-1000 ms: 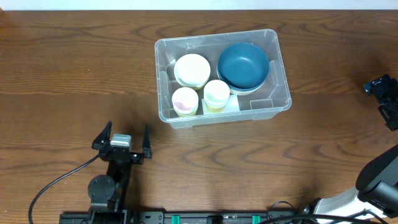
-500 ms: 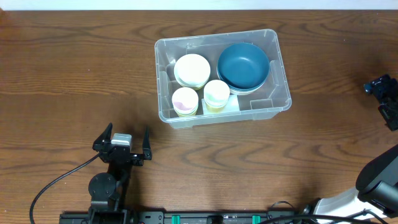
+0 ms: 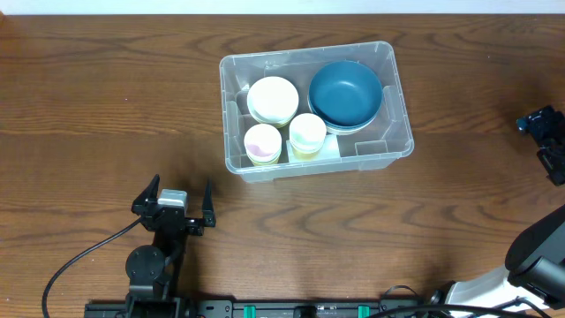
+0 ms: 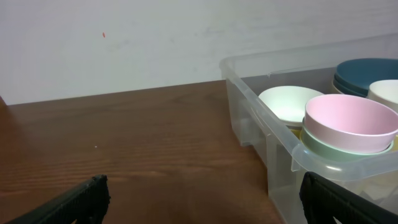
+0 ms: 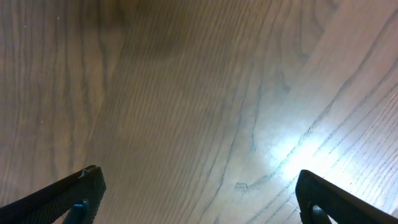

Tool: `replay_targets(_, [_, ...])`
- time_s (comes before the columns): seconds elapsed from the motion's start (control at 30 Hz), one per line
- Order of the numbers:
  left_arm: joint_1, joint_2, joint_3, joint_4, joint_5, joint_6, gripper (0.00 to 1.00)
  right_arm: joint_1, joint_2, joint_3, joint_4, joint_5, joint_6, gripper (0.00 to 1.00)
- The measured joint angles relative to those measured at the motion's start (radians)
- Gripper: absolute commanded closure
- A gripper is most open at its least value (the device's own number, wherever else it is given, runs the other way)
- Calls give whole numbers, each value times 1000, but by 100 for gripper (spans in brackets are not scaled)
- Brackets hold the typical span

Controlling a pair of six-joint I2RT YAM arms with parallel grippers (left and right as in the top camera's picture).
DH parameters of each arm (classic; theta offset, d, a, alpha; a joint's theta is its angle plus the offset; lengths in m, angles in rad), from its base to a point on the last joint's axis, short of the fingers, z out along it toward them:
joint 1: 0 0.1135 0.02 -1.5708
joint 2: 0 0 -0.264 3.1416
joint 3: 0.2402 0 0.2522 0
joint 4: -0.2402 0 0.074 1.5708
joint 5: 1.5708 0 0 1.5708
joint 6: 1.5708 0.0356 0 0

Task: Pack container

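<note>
**Pack looks done, both arms clear of the container**

Your left gripper (image 3: pixel 179 190) sits on the near side of the container (image 3: pixel 402 106), to its left and well apart from it, fingers spread wide and holding nothing. Your right gripper (image 5: pixel 199 186) is far off the container's right side over bare table (image 3: pixel 88 106), fingers also apart and empty.

The container stands upright mid-table. Along its near wall sit the pink cup (image 3: pixel 263 141), nested in a green one, and the pale cup (image 3: pixel 307 131). Behind them are the cream cup (image 3: pixel 272 99) and the blue bowl stack (image 3: pixel 345 94).

No loose item shows outside the container, so judge packing finished. No lid is in view, so closing can't be judged.
</note>
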Motion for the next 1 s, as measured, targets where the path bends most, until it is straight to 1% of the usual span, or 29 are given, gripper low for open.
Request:
replay_targets(0.4, [0, 0, 0, 0, 0, 0, 2, 1, 0, 0, 0, 0, 0, 1])
replay_targets(0.57, [0, 0, 0, 0, 0, 0, 2, 63, 0, 0, 0, 4, 0, 1])
replay_targets(0.73, [0, 0, 0, 0, 0, 0, 2, 224, -53, -3, 1, 3, 0, 1])
replay_targets(1.0, [0, 0, 0, 0, 0, 0, 2, 615, -260, -4, 4, 0, 0, 1])
